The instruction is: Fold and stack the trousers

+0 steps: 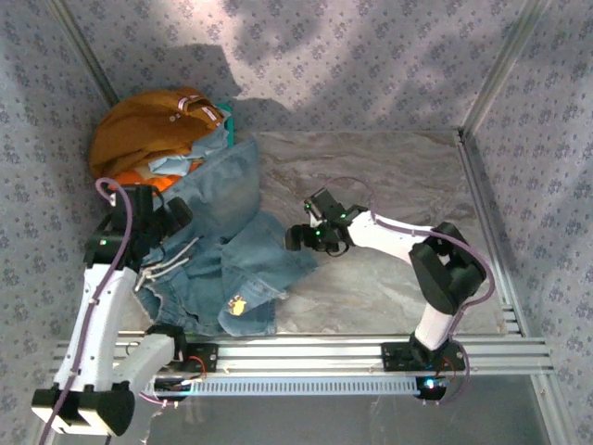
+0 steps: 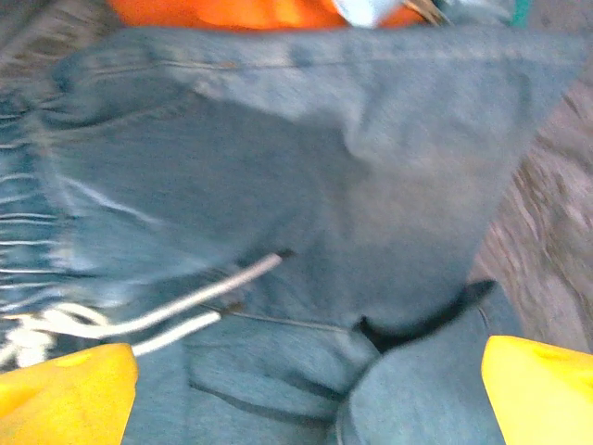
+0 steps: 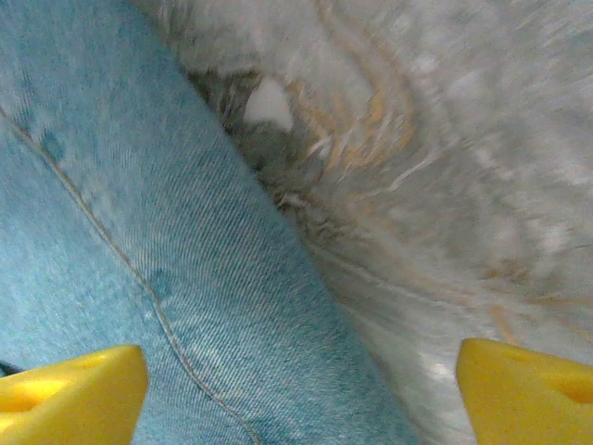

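Observation:
The trousers [image 1: 227, 243], faded mid-blue denim, lie crumpled on the left half of the table, one leg reaching up toward the clothes pile. My left gripper [image 1: 171, 220] hovers over their left part, open, its yellow fingertips [image 2: 65, 394] wide apart above denim [image 2: 306, 185] and white drawstrings [image 2: 167, 311]. My right gripper [image 1: 310, 236] is at the jeans' right edge, open, straddling the denim hem [image 3: 157, 278] and the bare table, with nothing held between its fingertips [image 3: 528, 389].
A mustard-brown garment with buttons [image 1: 148, 130] and a bright orange cloth [image 1: 153, 178] are piled at the back left, the orange cloth [image 2: 250, 11] just beyond the jeans. The marbled tabletop [image 1: 389, 213] spreads to the right. Patterned walls enclose the table.

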`<control>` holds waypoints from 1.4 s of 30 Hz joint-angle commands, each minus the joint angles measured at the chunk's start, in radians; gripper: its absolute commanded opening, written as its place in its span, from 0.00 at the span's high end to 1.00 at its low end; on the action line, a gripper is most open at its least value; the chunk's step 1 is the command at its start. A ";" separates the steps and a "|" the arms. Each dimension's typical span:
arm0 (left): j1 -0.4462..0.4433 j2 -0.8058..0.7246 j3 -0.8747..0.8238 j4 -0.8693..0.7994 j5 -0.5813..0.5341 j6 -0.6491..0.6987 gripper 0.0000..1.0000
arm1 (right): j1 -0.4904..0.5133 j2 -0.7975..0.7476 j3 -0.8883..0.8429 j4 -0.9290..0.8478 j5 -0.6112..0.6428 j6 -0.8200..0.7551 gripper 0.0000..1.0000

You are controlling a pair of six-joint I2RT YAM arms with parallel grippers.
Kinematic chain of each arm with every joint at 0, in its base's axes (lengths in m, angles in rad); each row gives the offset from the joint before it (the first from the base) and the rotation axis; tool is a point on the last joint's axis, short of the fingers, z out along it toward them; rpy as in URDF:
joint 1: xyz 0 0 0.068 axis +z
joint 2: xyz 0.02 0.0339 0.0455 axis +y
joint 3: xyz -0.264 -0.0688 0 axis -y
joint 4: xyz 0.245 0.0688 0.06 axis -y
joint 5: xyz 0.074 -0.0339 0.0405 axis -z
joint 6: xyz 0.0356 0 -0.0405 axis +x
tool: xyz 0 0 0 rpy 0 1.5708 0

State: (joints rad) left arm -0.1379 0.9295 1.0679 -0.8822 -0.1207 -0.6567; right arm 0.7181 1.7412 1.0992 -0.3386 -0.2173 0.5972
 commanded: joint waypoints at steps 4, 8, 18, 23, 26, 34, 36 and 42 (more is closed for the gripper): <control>-0.192 0.082 -0.097 0.106 0.001 -0.092 0.05 | 0.011 0.018 -0.043 0.016 -0.073 -0.046 0.38; -0.239 0.113 -0.169 0.181 0.006 -0.132 0.05 | -0.009 0.012 -0.030 0.008 -0.100 -0.076 0.68; -0.239 0.134 -0.294 0.271 -0.015 -0.172 0.03 | -0.011 -0.073 0.030 -0.159 0.108 -0.145 0.52; -0.159 0.179 -0.317 0.290 0.000 -0.187 0.02 | 0.097 -0.179 0.027 -0.229 0.197 -0.182 0.15; -0.123 0.188 -0.341 0.320 -0.003 -0.201 0.02 | 0.164 -0.223 0.000 -0.209 0.128 -0.205 0.32; -0.085 0.264 -0.346 0.382 0.070 -0.193 0.02 | 0.310 -0.170 -0.002 -0.127 -0.091 -0.304 0.55; -0.085 0.268 -0.350 0.395 0.082 -0.190 0.02 | 0.323 -0.148 0.018 -0.140 -0.114 -0.330 0.52; -0.091 0.255 -0.357 0.406 0.110 -0.176 0.03 | 0.336 -0.082 0.071 -0.181 -0.150 -0.370 0.58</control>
State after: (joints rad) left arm -0.2264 1.1988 0.7227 -0.4965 -0.0341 -0.8391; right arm 1.0462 1.6299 1.1187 -0.4835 -0.3286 0.2733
